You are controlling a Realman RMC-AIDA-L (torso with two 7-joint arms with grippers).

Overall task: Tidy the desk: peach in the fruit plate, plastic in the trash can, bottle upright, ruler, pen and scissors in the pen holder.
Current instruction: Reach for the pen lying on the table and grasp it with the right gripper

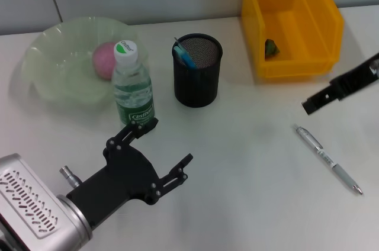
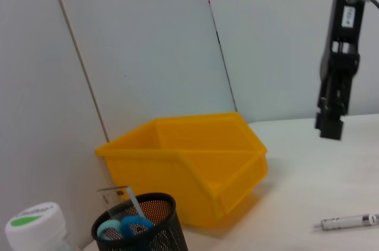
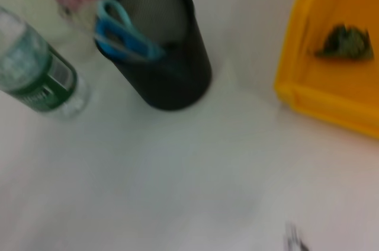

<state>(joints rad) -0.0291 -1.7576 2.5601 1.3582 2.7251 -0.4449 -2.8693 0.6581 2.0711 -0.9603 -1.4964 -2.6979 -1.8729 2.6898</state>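
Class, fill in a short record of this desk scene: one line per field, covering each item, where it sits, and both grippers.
peach: in the fruit plate
bottle: upright, beside the plate
pen holder: holds scissors and ruler
trash can: plastic inside
pen: flat on desk, not yet stowed
left gripper: open, near the bottle
right gripper: above the pen

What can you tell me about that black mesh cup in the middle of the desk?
The pen holder is a round cup of black wire mesh, seemingly metal, with a solid rim, standing upright on the white desk. It sits between the water bottle and the yellow bin, touching neither. Blue-handled scissors and a clear ruler stand inside, leaning on its rim. No gripper touches it.
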